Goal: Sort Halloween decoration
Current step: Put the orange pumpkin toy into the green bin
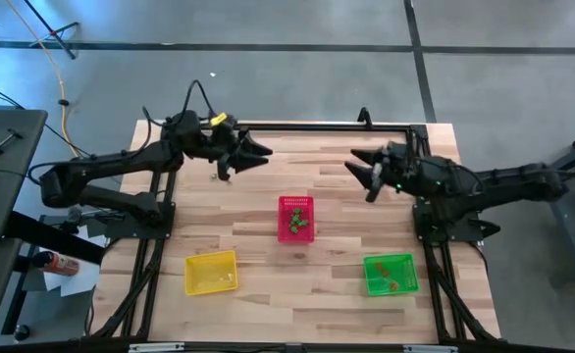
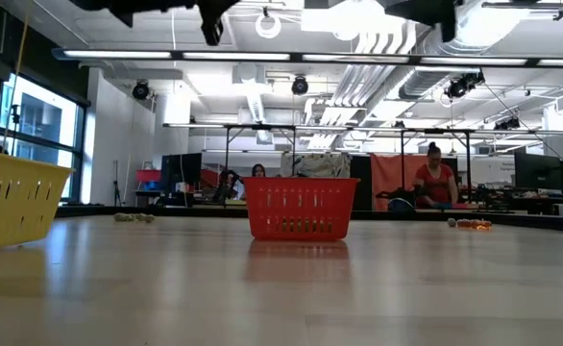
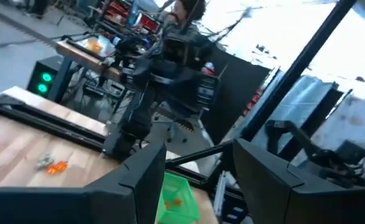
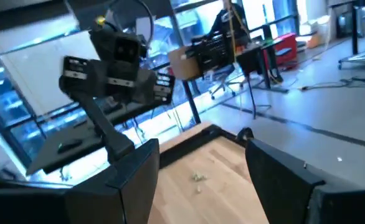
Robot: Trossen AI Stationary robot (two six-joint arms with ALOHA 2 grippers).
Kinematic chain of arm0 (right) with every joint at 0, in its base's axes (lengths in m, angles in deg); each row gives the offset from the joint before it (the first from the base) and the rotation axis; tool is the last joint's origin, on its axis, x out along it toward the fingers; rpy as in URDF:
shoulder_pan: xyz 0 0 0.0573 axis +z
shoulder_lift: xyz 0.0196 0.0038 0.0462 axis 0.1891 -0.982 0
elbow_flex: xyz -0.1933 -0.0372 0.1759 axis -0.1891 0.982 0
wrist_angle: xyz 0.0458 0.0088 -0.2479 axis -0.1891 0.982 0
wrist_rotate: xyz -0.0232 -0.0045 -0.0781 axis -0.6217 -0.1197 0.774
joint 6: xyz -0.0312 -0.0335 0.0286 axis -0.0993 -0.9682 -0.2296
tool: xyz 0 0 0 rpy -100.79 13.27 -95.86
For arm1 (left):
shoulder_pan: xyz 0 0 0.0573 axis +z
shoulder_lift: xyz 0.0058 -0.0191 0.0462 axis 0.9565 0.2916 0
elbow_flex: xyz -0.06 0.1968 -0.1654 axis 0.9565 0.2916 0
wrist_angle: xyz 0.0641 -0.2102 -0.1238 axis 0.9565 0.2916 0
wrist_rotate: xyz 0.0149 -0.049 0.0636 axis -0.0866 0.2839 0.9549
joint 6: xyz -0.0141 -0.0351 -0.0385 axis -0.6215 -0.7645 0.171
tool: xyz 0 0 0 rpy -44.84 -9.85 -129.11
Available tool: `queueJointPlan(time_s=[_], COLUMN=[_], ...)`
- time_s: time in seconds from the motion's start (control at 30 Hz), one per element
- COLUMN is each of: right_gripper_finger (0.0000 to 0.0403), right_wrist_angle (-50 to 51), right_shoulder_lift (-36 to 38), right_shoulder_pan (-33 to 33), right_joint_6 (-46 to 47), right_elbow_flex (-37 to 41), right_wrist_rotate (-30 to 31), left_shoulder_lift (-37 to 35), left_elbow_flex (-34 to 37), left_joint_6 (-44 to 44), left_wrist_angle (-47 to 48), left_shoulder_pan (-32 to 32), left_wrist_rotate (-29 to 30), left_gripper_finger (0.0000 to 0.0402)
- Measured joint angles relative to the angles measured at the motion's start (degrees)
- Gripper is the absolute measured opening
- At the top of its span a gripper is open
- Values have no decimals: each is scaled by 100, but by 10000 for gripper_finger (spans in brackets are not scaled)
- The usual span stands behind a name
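Overhead, a wooden table (image 1: 268, 294) holds three mesh baskets: a red basket (image 1: 295, 218) at centre, a yellow basket (image 1: 211, 273) at about 7 o'clock, and a green basket (image 1: 391, 275) at about 5 o'clock. The left gripper (image 1: 256, 153) hovers high at 11 o'clock, claw spread and empty. The right gripper (image 1: 359, 173) hovers at 1 o'clock, claw likewise spread, holding nothing. Small trinkets already lie in the red and green baskets. Loose decorations remain near the far edge: a greenish cluster (image 4: 199, 177) on the left arm's side and an orange piece (image 3: 57, 167) on the right arm's. The next pick likely needs a straight descent over one piece, closing only once the fingers straddle it.
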Motion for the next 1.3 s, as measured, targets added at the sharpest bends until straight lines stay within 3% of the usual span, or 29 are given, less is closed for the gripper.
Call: queueJointPlan(time_s=[0.23, 0.37, 0.6, 0.73, 0.83, 1.0, 1.17, 1.3], right_gripper_finger=[233, 233, 233, 233, 233, 233, 233, 233], right_wrist_angle=[24, 423, 1873, 3403, 4806, 6464, 6668, 6427], right_shoulder_lift=[-1015, -1440, -1797, -1819, -1819, -1828, -1921, -2301], right_shoulder_pan=[-665, -765, -937, -1122, -1343, -1947, -3070, -3798], right_joint_6=[-630, -1470, -1585, -697, 27, 1261, 2003, 1686], right_elbow_flex=[-651, -1216, -2017, -2158, -2007, -1115, -476, -343], right_wrist_rotate=[-1673, -2143, -2134, -1842, -1631, -1619, -2045, -2259], left_shoulder_lift=[-191, -191, -191, -238, -321, -320, -320, -320], left_elbow_flex=[-37, -37, -37, -37, -37, -37, -35, -36], left_joint_6=[1750, 2478, 2663, 2702, 2621, 2599, 2597, 2578], left_wrist_angle=[245, 680, 987, 1171, 1356, 1390, 1379, 1366], left_shoulder_pan=[-843, -1028, -1043, -981, -875, -712, -617, -560], left_wrist_rotate=[1752, 2514, 2604, 2605, 2686, 2705, 2705, 2702], left_gripper_finger=[177, 177, 177, 177, 177, 177, 177, 177])
